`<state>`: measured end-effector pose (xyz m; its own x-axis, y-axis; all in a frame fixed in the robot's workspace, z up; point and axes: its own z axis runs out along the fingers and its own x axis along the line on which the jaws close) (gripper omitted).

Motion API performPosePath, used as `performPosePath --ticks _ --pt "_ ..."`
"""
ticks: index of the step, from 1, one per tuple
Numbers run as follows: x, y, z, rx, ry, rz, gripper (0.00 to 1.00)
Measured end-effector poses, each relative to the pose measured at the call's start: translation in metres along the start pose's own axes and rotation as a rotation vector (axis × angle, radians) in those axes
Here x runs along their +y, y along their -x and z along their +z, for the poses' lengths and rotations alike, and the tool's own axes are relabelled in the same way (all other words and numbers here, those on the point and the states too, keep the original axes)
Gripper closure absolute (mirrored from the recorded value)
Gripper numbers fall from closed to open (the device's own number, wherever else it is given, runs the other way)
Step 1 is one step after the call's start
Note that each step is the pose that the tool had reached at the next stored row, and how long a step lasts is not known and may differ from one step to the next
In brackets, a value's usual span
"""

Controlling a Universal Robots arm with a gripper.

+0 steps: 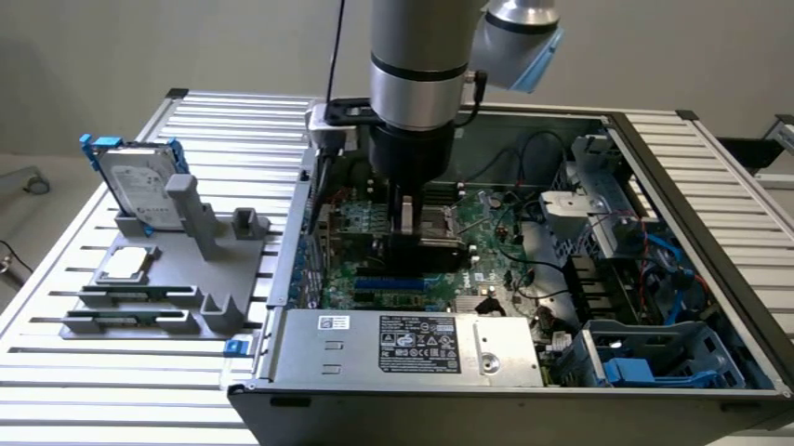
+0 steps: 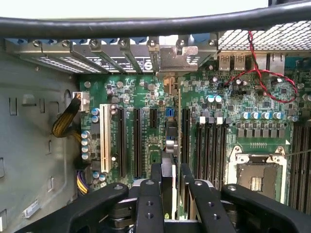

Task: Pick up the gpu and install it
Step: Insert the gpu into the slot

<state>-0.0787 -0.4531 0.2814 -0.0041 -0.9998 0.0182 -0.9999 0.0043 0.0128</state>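
My gripper (image 1: 410, 218) reaches down into the open computer case (image 1: 285, 279), over the green motherboard (image 1: 496, 242). It is shut on the gpu (image 1: 429, 249), which shows as a dark block under the fingers. In the wrist view the gpu (image 2: 169, 141) stands on edge between the black fingers (image 2: 156, 177), running away from my gripper (image 2: 171, 172) to its silver end bracket (image 2: 178, 54) at the case's rear wall. The card lines up with a blue expansion slot (image 2: 185, 131) on the board. Whether its edge sits in the slot I cannot tell.
Outside the case, on the exterior view's left, a grey holder (image 1: 186, 269) carries a silver hard drive in a blue frame (image 1: 130, 181) and a small square chip (image 1: 128, 263). The power supply (image 1: 410, 342) is along the case's near wall in that view. A bare CPU socket (image 2: 257, 177) and a red wire (image 2: 257, 73) lie beside the slots.
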Motion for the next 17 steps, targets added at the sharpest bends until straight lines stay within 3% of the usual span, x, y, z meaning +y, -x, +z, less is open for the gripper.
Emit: performPosePath --ticks 3,17 --pt "0.0039 -0.0001 0.0018 0.0012 -0.0034 0.0 0.73" --pt "0.0088 -0.0025 0.0054 0.0019 -0.0035 0.001 0.73"
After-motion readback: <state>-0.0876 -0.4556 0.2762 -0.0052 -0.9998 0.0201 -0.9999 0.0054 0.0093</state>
